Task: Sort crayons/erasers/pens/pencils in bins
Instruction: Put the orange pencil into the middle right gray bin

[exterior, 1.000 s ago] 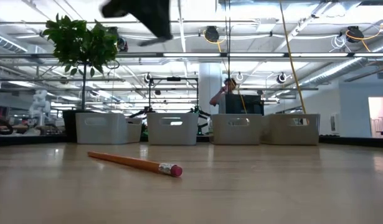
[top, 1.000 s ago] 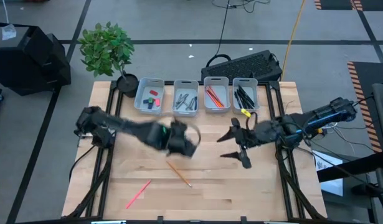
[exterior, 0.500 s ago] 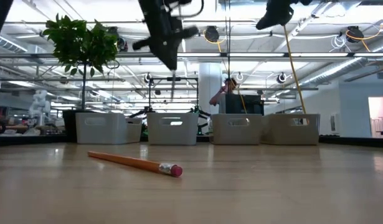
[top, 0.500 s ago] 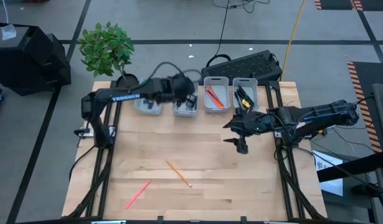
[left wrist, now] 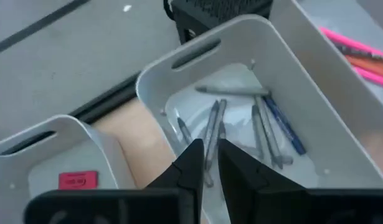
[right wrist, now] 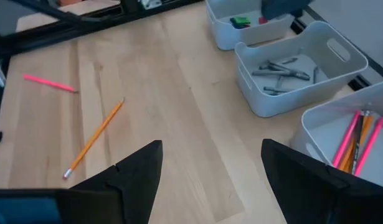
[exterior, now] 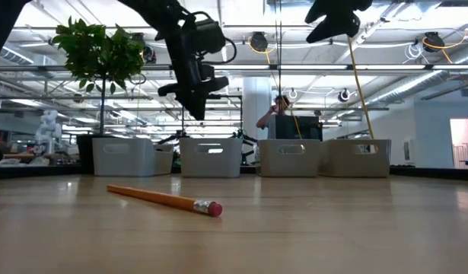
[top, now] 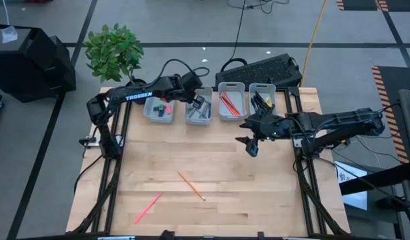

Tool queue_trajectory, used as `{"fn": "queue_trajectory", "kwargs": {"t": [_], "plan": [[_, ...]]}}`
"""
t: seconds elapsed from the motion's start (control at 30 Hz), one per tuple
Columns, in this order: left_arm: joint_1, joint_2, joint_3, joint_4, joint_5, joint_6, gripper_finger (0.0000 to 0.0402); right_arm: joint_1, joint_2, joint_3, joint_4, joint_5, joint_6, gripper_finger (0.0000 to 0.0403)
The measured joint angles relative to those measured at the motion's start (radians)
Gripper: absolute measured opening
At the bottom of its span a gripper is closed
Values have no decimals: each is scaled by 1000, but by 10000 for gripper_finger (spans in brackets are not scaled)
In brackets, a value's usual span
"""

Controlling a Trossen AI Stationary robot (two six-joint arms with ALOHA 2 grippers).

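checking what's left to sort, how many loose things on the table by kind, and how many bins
Pencils loose on the table: 1, the orange pencil
Pink sticks loose on the table: 1, the pink stick
Bins: 4, the bins in a row
Total: 6

Wide bare tabletop (top: 211, 153) across the frame's middle, only a pencil (top: 191, 185) and a pink stick (top: 148, 207) lying lower left. Along the top, four bins (top: 231, 101) stand close together; the left pincer (top: 199, 101) hangs over the second, the right pincer (top: 248, 145) just below them.
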Motion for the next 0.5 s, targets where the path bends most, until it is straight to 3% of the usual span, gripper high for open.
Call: {"fn": "queue_trajectory", "kwargs": {"t": [0.3, 0.5], "plan": [[-84, -54, 43, -124, 172, -4, 52, -32, 0, 0, 2, -3, -6, 265], [-274, -111, 43, -292, 223, -305, 54, -36, 0, 0, 2, -3, -89, 265]]}}
